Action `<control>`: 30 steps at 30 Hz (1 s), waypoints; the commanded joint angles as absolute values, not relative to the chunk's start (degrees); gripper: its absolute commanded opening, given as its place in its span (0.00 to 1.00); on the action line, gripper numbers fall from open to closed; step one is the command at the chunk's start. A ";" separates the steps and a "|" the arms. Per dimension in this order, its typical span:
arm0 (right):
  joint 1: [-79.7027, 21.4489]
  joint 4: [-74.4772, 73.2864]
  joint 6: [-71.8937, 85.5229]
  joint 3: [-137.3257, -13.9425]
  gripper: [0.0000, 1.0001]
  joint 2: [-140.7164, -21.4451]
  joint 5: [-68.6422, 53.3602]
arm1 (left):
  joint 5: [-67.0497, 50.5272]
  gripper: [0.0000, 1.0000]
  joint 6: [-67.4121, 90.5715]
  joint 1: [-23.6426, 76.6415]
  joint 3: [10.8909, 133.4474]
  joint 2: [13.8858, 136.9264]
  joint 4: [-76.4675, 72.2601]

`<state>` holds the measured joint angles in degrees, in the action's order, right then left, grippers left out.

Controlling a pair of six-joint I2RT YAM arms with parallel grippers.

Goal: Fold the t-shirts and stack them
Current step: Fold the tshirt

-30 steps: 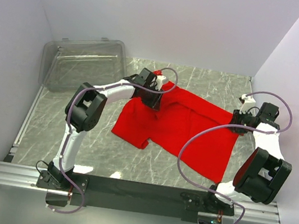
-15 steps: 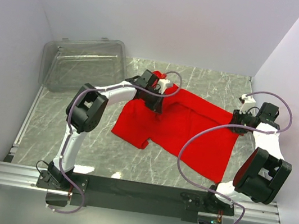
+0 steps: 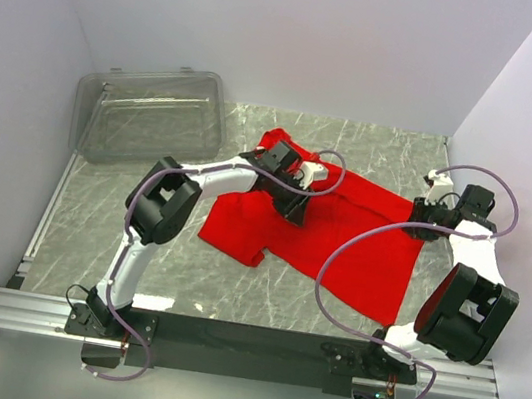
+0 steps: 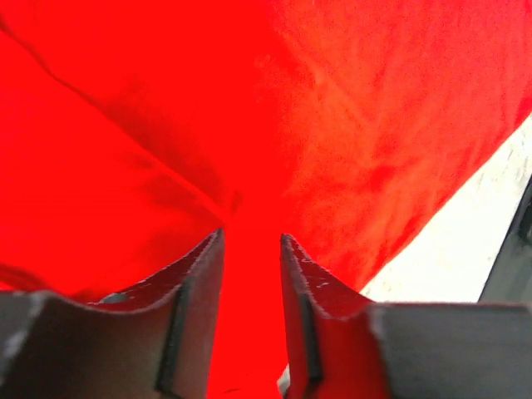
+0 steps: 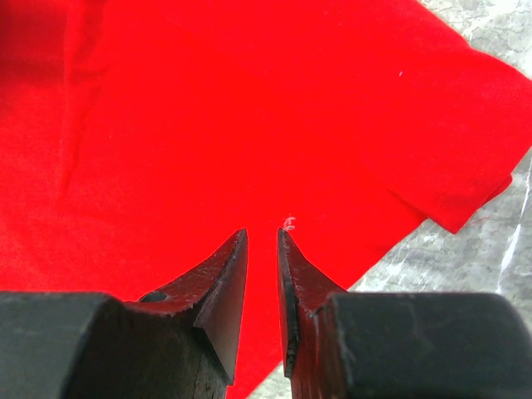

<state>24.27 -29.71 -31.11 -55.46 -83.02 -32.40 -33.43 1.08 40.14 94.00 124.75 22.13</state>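
Top view: against the frame of a second earlier, the left gripper point(image 3: 295, 204) has travelled from the upper left corner of the t-shirt point(image 3: 341, 237) toward frame centre and now sits over the upper middle of the cloth. More of a red flap point(image 3: 276, 144) is exposed at its upper left. The right gripper point(image 3: 416, 221) has not shifted and stays at the garment's right edge. The t-shirt, plain bright red, lies spread on the grey marbled table point(image 3: 120, 227) across the centre and right of the frame, with one short sleeve point(image 3: 239, 241) jutting at lower left. The clear bin point(image 3: 147, 120) stands apart at upper left. Left wrist view: the fingers point(image 4: 199, 283) stand somewhat apart, red cloth filling the gap and creases running toward it; whether they pinch it cannot be told. Right wrist view: the fingers point(image 5: 229, 274) are nearly together, hovering over the cloth near its edge; a tiny loose thread point(image 5: 288, 223) shows just beyond the tips
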 commanded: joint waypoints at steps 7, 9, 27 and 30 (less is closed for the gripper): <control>24.70 -28.74 -30.94 -54.49 0.28 -80.42 -32.87 | -18.47 0.46 16.25 35.78 89.73 114.44 14.31; 24.70 -28.39 -30.41 -54.23 0.28 -80.59 -33.05 | -14.70 0.47 18.28 35.77 90.08 114.43 15.20; 24.70 -28.21 -30.41 -54.23 0.28 -80.51 -33.22 | -0.27 0.43 25.49 39.72 100.09 124.88 26.88; 24.70 -28.21 -30.59 -54.05 0.28 -80.42 -33.14 | 2.54 0.41 25.66 40.08 102.64 127.17 28.65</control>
<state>24.27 -29.54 -30.72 -54.26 -82.41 -32.47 -1.48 24.56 39.75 98.54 125.67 26.63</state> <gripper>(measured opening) 0.282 0.413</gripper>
